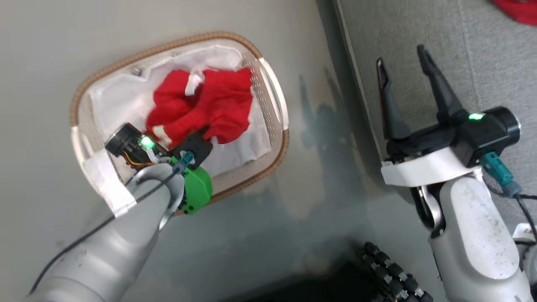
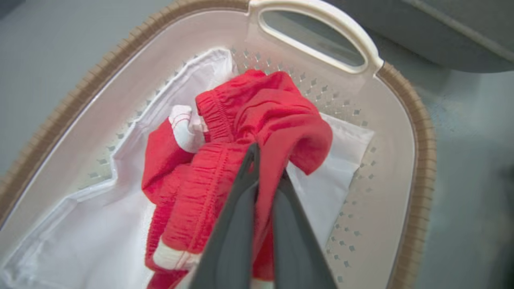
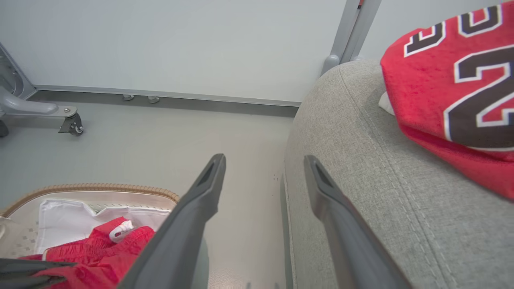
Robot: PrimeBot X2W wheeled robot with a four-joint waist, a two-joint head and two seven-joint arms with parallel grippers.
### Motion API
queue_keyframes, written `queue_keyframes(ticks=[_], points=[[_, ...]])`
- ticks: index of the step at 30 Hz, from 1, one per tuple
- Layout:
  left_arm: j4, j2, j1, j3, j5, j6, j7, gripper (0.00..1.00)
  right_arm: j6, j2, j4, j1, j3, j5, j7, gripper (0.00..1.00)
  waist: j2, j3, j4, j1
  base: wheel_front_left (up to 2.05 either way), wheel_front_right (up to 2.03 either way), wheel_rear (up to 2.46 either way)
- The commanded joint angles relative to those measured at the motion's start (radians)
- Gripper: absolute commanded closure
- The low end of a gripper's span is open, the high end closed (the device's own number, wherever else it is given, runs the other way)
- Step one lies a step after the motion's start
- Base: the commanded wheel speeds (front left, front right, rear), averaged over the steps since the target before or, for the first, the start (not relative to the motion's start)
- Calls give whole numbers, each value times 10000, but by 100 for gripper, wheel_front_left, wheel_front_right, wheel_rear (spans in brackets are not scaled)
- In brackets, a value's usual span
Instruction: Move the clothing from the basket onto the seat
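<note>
Clamping a fold of the red garment [image 2: 209, 180], apparently shorts, the left claw [image 2: 267, 162] is moving inside the basket [image 2: 405, 168]; the right claw [image 1: 400, 55] is hovering, fingers apart, at the seat [image 1: 482, 63] edge.

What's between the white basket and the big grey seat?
Only bare shiny grey floor separates the brown-rimmed white plastic basket from the grey fabric seat, in the head view.

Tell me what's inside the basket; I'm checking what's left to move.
A crumpled red garment with white trim lies on a white sheet lining the basket, the left claw shut on one fold. Anything beneath the garment or sheet is covered.
</note>
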Motion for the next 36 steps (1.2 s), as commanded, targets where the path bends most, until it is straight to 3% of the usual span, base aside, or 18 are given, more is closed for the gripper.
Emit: queue_keyframes(ticks=[1,13,24,29,36], points=[[-451,168,424,98,-68,84,-46,100,-14,-45,171,268,-41,-88,-22,0,0,-1564,759,0,0,0,0],[-3988,1705,2126,500,110,291,-47,100,-14,-47,1497,1658,86,-497,-22,0,0,-4914,1246,0,0,0,0],[-6120,2782,1501,378,13,42,1056,100,-14,-45,2107,2225,765,-473,-23,0,0,-7053,1450,0,0,0,0],[-6851,2929,792,502,-98,-23,1546,100,-14,-42,2220,1945,1344,-354,-23,0,0,-7449,1546,0,0,0,0],[-7357,2717,99,695,-421,-61,1953,100,-14,-44,2364,1539,2251,-120,-23,0,0,-7745,1588,0,0,0,0]])
